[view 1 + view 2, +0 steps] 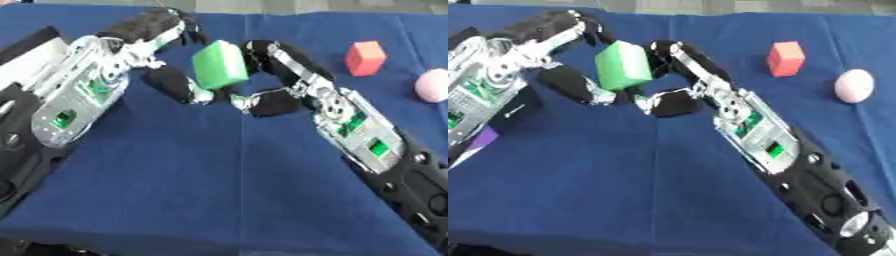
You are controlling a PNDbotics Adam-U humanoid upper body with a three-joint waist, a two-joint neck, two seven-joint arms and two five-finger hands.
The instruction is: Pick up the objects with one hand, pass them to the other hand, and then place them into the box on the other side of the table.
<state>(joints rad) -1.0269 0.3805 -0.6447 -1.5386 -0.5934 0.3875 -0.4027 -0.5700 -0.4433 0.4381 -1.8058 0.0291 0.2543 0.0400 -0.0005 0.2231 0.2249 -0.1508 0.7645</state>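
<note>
A green block (220, 64) is held above the blue tablecloth (219, 175), caught between the two hands. The left hand (140, 50) is curled about the block's left side, fingers arched over the top edge and the thumb tucked beneath the lower left corner. The right hand (280, 75) is curled against the block's right side, fingers laid along that face and the thumb bent under the lower right corner. Both forearms are angled inward toward the block from the near corners of the cloth. To the right of the block, well apart from it, a red cube (365, 57) is seen standing on the cloth, and farther right again a pink ball (854, 85). Bare cloth lies between the block and the near table edge. A dark box (514, 107) is partly visible to the block's lower left.
</note>
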